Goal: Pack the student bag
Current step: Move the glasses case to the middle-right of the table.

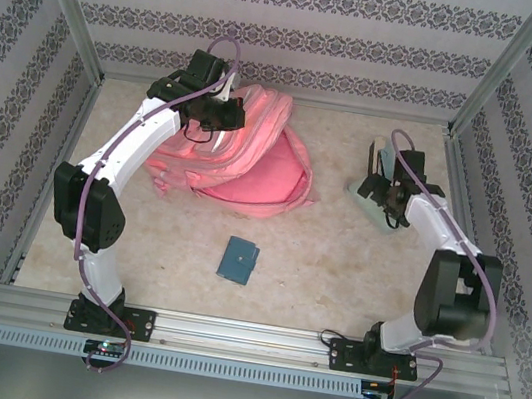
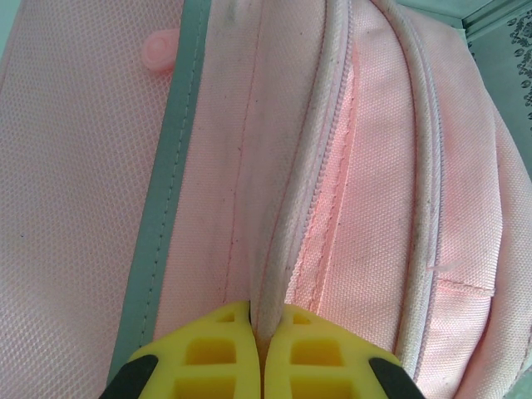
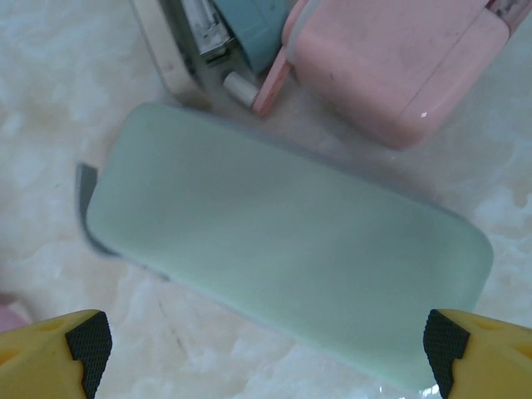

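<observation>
Top external: student bag (image 1: 252, 162), packing barely begun; blue booklet (image 1: 237, 260), mint case (image 3: 283, 241) lie outside; left pincer (image 2: 259, 337) clamped on bag's zip edge, right pincer (image 3: 266, 342) apart above case.

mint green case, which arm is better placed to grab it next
Right. The right gripper is open directly over the mint green case, while the left gripper is shut on a fabric edge of the student bag.

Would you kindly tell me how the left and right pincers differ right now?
The left pincer is shut, pinching a fold of the student bag beside its zipper; the right pincer stands wide open, holding nothing. The left sits on the bag; the right hovers over the mint-green case. Both have yellow fingers.
</observation>
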You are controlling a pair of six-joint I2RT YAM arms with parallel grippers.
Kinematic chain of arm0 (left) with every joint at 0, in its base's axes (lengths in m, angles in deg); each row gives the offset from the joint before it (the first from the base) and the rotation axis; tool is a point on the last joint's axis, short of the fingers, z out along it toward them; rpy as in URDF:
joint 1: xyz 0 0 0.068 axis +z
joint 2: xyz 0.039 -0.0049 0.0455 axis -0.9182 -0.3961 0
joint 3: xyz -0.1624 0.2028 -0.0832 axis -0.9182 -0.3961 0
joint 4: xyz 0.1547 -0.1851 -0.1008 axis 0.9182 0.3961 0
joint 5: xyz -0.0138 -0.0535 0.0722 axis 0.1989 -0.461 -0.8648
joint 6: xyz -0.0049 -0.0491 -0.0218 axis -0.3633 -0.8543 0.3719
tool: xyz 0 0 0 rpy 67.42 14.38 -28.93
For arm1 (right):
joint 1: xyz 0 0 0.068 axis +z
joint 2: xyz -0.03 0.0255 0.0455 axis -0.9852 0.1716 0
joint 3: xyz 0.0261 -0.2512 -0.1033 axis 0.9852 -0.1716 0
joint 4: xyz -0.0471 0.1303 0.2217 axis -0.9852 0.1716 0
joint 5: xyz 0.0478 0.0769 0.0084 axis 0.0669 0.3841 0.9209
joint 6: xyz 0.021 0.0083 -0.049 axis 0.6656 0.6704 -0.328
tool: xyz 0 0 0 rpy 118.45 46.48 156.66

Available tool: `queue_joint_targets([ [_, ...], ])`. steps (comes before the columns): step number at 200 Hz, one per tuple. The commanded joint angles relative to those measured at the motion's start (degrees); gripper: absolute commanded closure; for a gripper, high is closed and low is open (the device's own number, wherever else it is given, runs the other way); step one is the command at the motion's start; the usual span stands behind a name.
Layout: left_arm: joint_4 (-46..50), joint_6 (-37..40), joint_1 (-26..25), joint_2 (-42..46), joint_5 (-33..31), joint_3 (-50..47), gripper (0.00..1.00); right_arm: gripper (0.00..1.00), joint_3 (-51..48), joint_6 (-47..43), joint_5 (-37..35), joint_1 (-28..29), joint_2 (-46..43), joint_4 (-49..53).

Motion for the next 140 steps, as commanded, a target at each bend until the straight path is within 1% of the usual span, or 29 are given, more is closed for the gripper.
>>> queue_joint_targets([
  [1,-3.54,0.28,0.54,3.39,1.68,1.21,0.99,0.02,2.99,0.41,1.27,-2.00,2.27,2.18],
  [29,-3.34,0.54,0.58,3.13,1.60,1.20,0.99,0.02,2.39,2.05,5.31,-2.20,5.21,1.74],
  [51,-3.48,0.51,0.54,2.83,1.86,1.33,0.99,0.02,-0.05,4.86,10.45,-1.85,5.72,1.22],
  [64,-3.43,0.58,0.53,2.86,1.75,1.42,0.99,0.02,-0.98,6.09,12.21,-1.15,5.52,1.98],
  [101,-3.61,0.54,0.59,2.43,1.85,1.56,0.99,0.02,-5.66,9.72,13.29,3.40,1.01,1.30],
  [140,-4.04,0.18,0.57,1.82,2.35,1.42,0.99,0.02,-6.48,13.51,13.96,8.81,-3.84,2.65],
])
